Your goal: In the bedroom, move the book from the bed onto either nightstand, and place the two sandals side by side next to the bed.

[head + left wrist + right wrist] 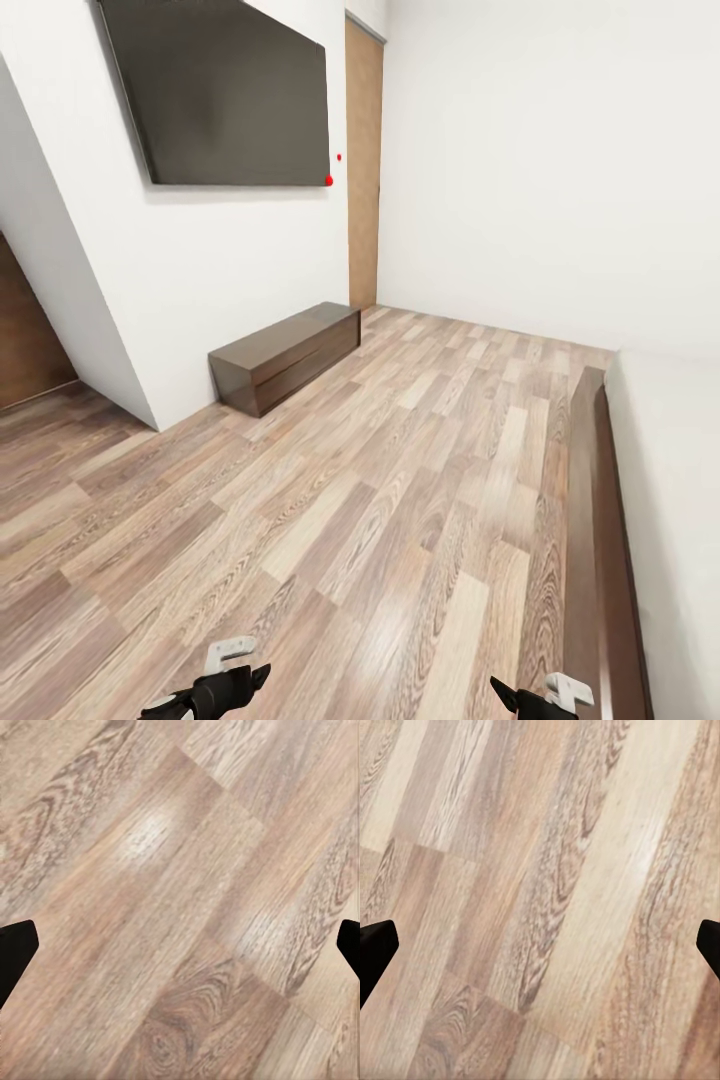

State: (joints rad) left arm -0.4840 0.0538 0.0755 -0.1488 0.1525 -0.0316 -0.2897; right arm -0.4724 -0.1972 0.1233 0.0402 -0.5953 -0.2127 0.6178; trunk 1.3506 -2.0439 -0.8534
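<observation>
**Robot in the bedroom, bed at its right, both grippers empty**

The head view looks across a wood-plank floor (330,520) toward white walls. The bed (670,480) runs along the right edge of that view: pale mattress above a dark brown frame rail (597,530). No part of the mattress that shows carries anything. A low dark dresser (287,356) stands against the far wall beneath a dark wall screen (225,90), with a wooden door (364,170) just beyond it.

The left gripper (225,685) and right gripper (540,695) hang low over the floor near the bottom edge. In each wrist view the fingers (15,952) (375,949) stand wide apart with only planks between them.
</observation>
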